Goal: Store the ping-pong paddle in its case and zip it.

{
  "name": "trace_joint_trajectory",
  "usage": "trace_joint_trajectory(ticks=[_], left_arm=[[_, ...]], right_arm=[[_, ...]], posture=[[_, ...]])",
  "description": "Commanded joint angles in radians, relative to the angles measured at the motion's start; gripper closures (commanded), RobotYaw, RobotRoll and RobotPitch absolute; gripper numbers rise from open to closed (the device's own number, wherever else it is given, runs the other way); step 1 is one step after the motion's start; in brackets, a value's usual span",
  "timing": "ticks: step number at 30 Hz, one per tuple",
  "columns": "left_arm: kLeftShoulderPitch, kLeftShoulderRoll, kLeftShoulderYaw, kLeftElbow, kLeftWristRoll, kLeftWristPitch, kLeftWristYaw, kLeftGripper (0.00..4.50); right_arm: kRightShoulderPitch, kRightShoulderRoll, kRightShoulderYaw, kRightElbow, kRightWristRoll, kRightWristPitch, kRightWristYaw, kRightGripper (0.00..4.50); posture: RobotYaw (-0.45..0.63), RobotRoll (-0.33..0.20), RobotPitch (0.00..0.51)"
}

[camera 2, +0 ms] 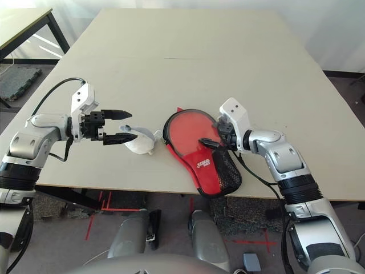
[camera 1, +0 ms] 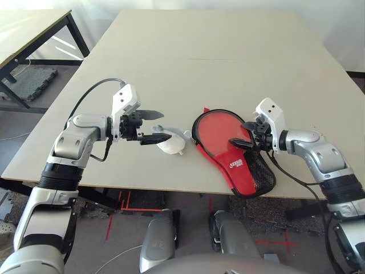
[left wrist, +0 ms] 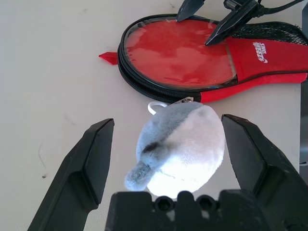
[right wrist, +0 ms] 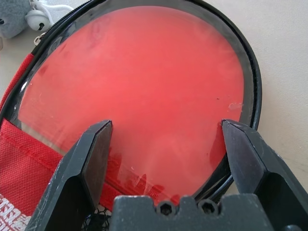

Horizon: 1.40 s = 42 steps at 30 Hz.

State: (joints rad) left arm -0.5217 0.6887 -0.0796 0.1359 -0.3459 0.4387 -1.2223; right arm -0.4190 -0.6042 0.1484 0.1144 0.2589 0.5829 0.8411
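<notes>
The case lies flat near the table's front edge, with a glossy round clear front, a black mesh pocket and a white logo. Its zip edge runs black around the round end. The ping-pong paddle shows its red face through the clear front. My right gripper hovers open over the case's round part, nothing between its fingers. My left gripper is open too, its fingers on either side of a small grey-white plush. The plush rests against the case's left edge by a white loop and the zip pull.
The case's narrow mesh end reaches the table's front edge. The wide beige tabletop stretches away behind both arms. Another table stands at the far left, across a gap of floor.
</notes>
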Motion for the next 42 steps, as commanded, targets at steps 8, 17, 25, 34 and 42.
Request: trace_joint_trajectory(ticks=[8,17,25,34,42], left_arm=[[0.015,0.044,-0.041,-0.007,0.046,-0.030,-0.033,0.00],[-0.004,0.017,-0.111,0.015,0.119,-0.067,-0.019,0.00],[-0.084,-0.044,-0.199,0.150,0.283,-0.172,0.071,1.75],[-0.169,-0.101,-0.188,0.229,0.290,-0.174,0.055,4.47],[-0.237,-0.120,-0.179,0.342,0.319,-0.222,0.087,4.47]], right_arm=[[0.031,0.011,0.025,0.016,-0.031,0.022,0.003,0.03],[0.020,0.023,0.020,0.017,-0.042,0.024,0.007,0.03],[0.025,0.024,0.024,0.007,-0.052,0.026,0.007,0.00],[0.034,0.031,0.055,-0.025,-0.091,0.024,0.003,0.00],[0.056,0.027,0.059,-0.031,-0.103,0.026,0.000,0.00]], posture=[[0.06,0.000,0.099],[0.06,0.000,0.098],[0.05,0.000,0.102],[0.04,0.000,0.105],[0.03,0.000,0.103]])
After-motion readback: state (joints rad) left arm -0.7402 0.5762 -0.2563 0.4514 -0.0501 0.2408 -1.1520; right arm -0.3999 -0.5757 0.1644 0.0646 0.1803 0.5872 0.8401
